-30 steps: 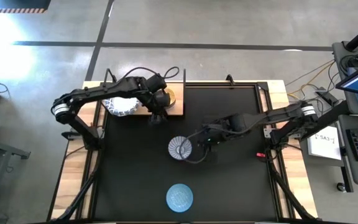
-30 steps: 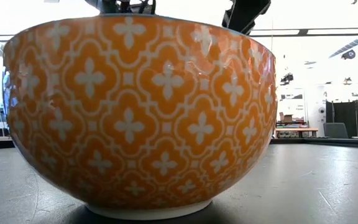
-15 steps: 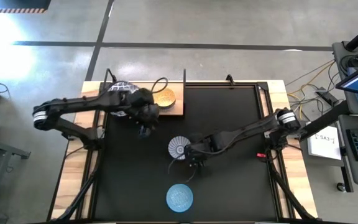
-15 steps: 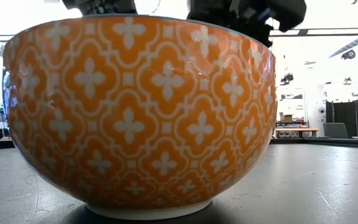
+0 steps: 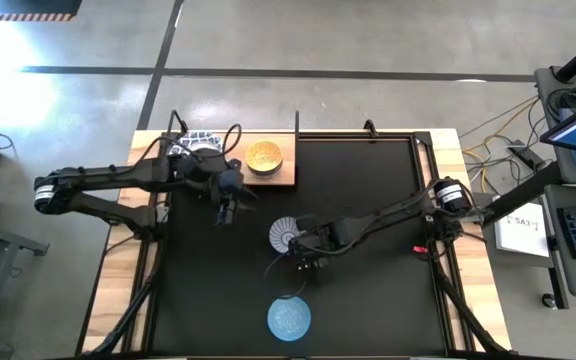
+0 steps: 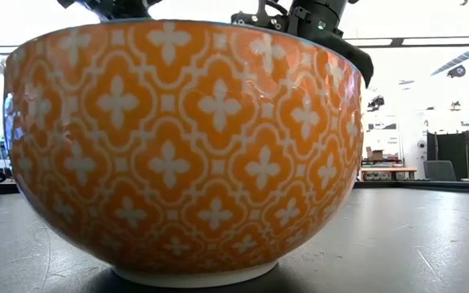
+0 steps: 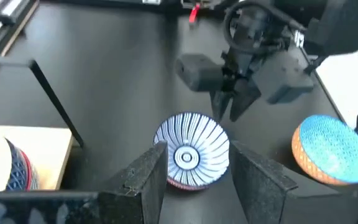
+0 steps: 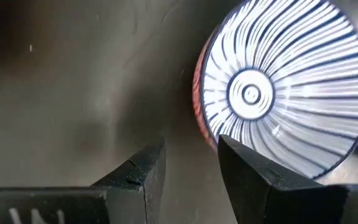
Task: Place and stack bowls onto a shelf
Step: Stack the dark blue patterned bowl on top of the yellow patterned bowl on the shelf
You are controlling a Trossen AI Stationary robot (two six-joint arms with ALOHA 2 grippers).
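A radial-striped bowl with a red outside stands on the black mat at mid-table. My right gripper is open at its rim, one finger over the inside and the other outside. My left gripper is open and empty, in front of the shelf. On that light-wood board stand a yellow bowl and a white blue-patterned bowl. A bowl that is light blue inside and orange outside stands near the front edge. My right gripper comes slanting down at the striped bowl's rim on the side toward the table's right. One finger covers the rim there. Whether it touches the bowl I cannot tell.
Thin black posts rise at the shelf's corners. The black mat has free room at the right and near left. The orange bowl fills the low view and hides most of the table behind it.
My left gripper has drawn back from the shelf toward the table's left and near edges, tipping up. My right gripper has come down and toward the near edge to the striped bowl's rim, rolling as it went. No bowl has moved.
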